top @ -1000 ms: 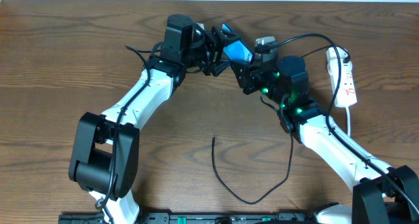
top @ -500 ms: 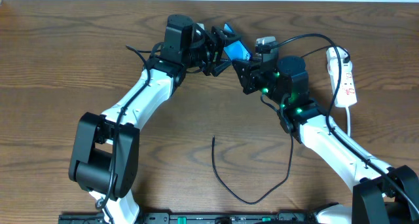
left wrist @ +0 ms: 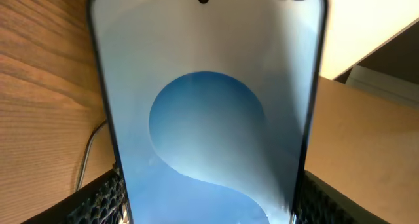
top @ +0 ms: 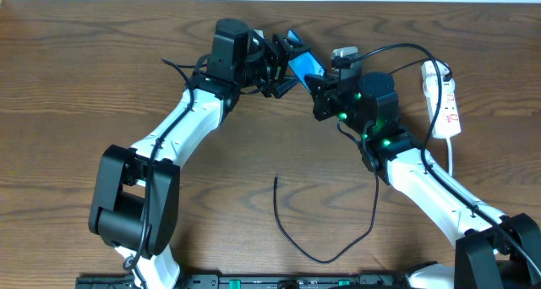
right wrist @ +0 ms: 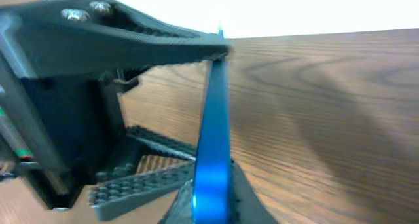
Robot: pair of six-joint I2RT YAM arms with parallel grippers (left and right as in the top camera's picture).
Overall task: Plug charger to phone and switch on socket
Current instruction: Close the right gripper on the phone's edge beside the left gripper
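Phone (top: 306,66): raised off the table (top: 84,78) near the far edge, between the two arms, screen lit blue. Left gripper (top: 286,67): jaws wide apart, clamped across the phone's width, ribbed pads (left wrist: 101,198) against both long edges. Right gripper (top: 318,80): jaws drawn together on the phone's thin faces at the end nearest it, phone edge-on in the right wrist view. Charger (top: 275,204): slack on the table toward the near side, free end well apart from phone and grippers, touched by neither. Socket (top: 445,99): flat at the right, beside the right arm; switch position too small to tell. Hazards, as judged: no gripper free for the charger with both on the phone. On release by the left, only a narrow pinch at one end, with likely swing or slip. On release by the right, only a hold on smooth edges, prone to sliding. Under opposed pulls from the two arms, possible twisting or popping free, then a fall onto wood. Front-camera hole at the end away from the right gripper, so port end probably in that gripper's jaws and possibly blocked. Thin loose plug likely to skid under closing jaws. Containers: none in view, nothing stowed inside anything.
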